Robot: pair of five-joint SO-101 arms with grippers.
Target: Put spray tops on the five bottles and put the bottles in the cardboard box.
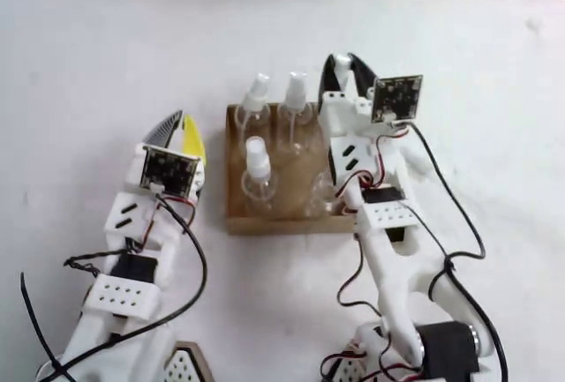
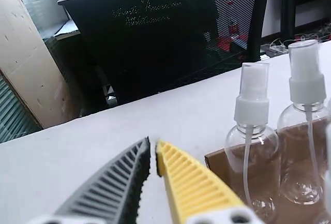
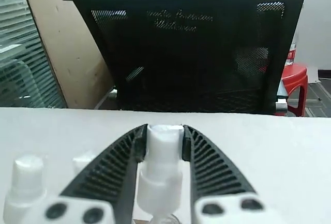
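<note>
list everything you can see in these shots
cardboard box: one, brown, on the table between the arms
bottles: three clearly seen, clear with white spray tops, upright in the box
spray top: one, white, in the right pincer at the box's far right corner
table: one, white
chair: one, black mesh, beyond the table
stool: one, red, beside the chair
left pincer: grey and yellow, nearly shut, empty, left of the box
right pincer: black, shut on the spray top
</note>
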